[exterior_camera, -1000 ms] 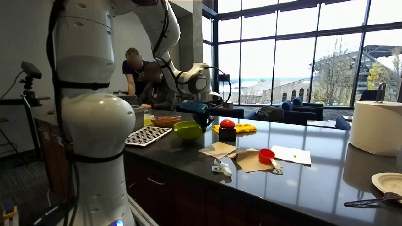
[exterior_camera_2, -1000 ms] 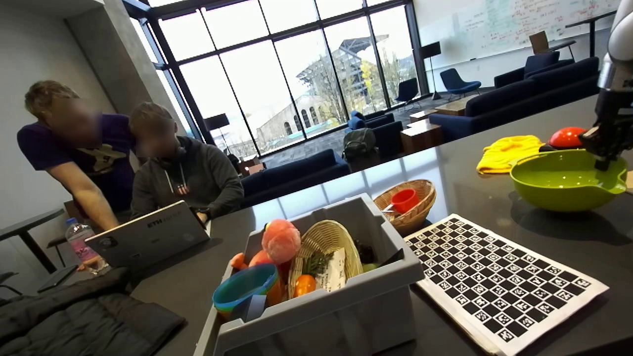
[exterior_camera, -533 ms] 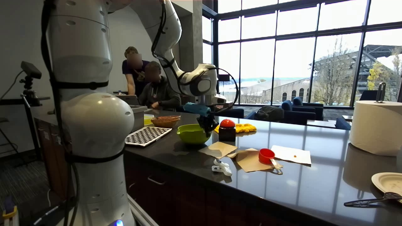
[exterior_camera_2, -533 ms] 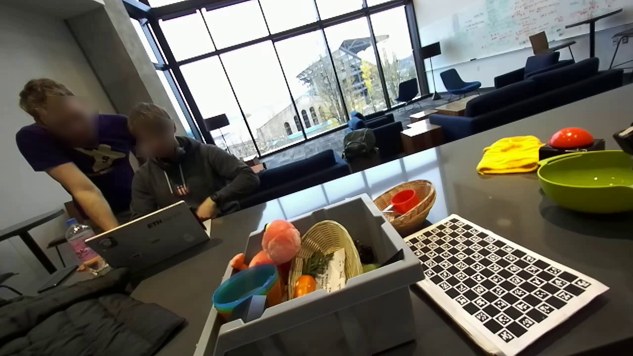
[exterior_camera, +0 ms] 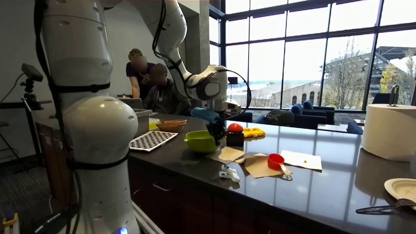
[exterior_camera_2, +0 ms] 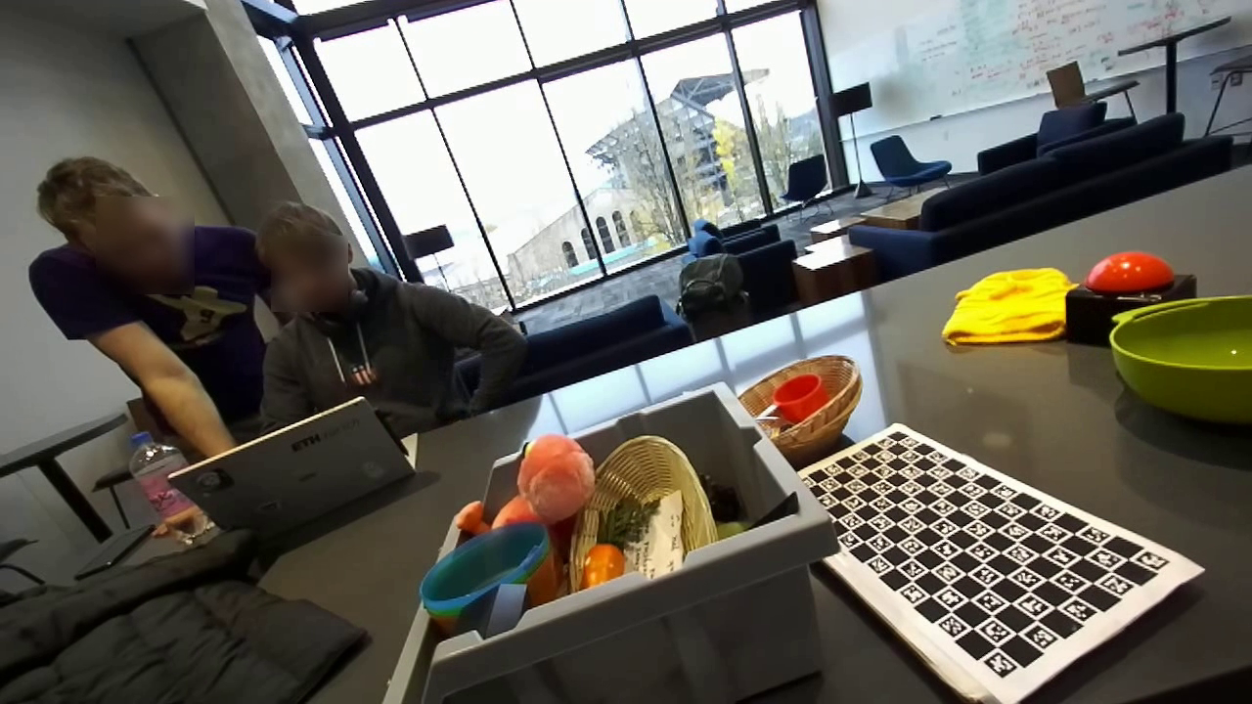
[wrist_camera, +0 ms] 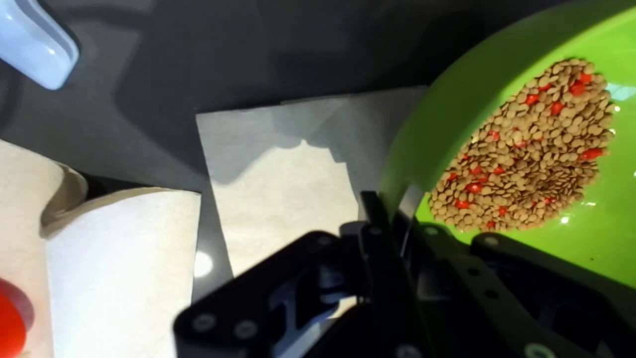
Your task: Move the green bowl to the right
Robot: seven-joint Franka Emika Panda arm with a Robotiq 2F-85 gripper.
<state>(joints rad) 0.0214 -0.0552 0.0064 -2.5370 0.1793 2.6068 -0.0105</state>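
Note:
The lime-green bowl (exterior_camera: 199,143) is on or just above the dark counter, close to the red-topped black box; I cannot tell whether it touches the counter. It is partly cut off by the right edge in an exterior view (exterior_camera_2: 1185,376). In the wrist view the bowl (wrist_camera: 449,107) holds tan lentils (wrist_camera: 541,154) with red bits. My gripper (exterior_camera: 217,140) is shut on the bowl's rim, with one finger outside and one inside the wall, as the wrist view shows at the fingertips (wrist_camera: 390,211). The gripper is out of view in an exterior view where the bowl is cut off.
The black box (exterior_camera: 235,139) with a red dome stands right beside the bowl, a yellow cloth (exterior_camera: 254,132) behind it. Brown paper (exterior_camera: 226,156), a white clip (exterior_camera: 229,174) and a red measuring cup (exterior_camera: 275,161) lie nearby. A checkerboard (exterior_camera_2: 988,557) and grey bin (exterior_camera_2: 685,626) stand opposite.
My gripper and the bowl have moved together to the right in both exterior views, the bowl closer to the brown paper. The gripper has left an exterior view, and the bowl is now cut off there.

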